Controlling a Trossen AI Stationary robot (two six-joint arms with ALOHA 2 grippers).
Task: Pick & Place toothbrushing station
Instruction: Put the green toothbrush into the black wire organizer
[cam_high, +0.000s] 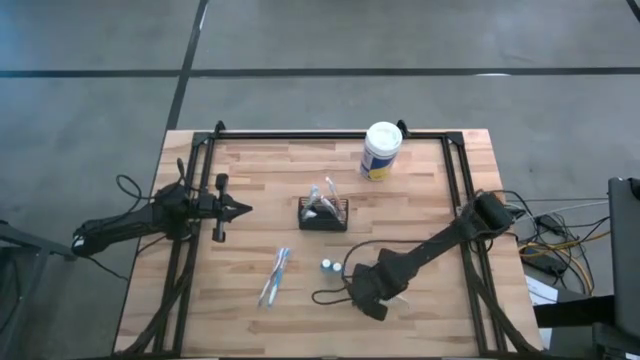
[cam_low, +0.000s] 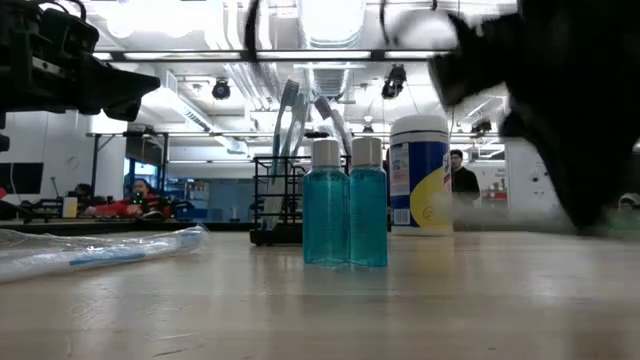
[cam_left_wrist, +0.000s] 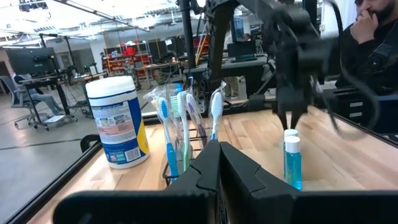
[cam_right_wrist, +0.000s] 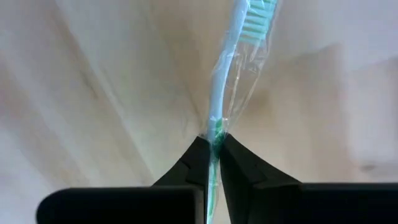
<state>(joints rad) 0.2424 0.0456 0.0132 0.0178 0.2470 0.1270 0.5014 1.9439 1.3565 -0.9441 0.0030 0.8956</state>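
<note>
Caddy (cam_high: 323, 213) stands near mid-table, well beyond the right gripper (cam_right_wrist: 214, 146) and just ahead of the left gripper (cam_left_wrist: 219, 163); it already holds several wrapped brushes (cam_left_wrist: 176, 121) upright, so the station looks partly stocked; the right gripper's fingers are clamped on a wrapped brush (cam_right_wrist: 231, 68) low over the wood near the front edge, so that one has yet to go in; two blue bottles (cam_low: 347, 203) stand just beside that gripper, and a loose wrapped bundle (cam_high: 274, 276) lies farther off on its far side, both seemingly still to be placed, though the overhead view is too small to be sure; the left gripper waits with fingers together; open board lies between right gripper and caddy, the bottles being the nearest thing to clip; the canister (cam_high: 381, 150) stands behind the caddy, clear of that path.
</note>
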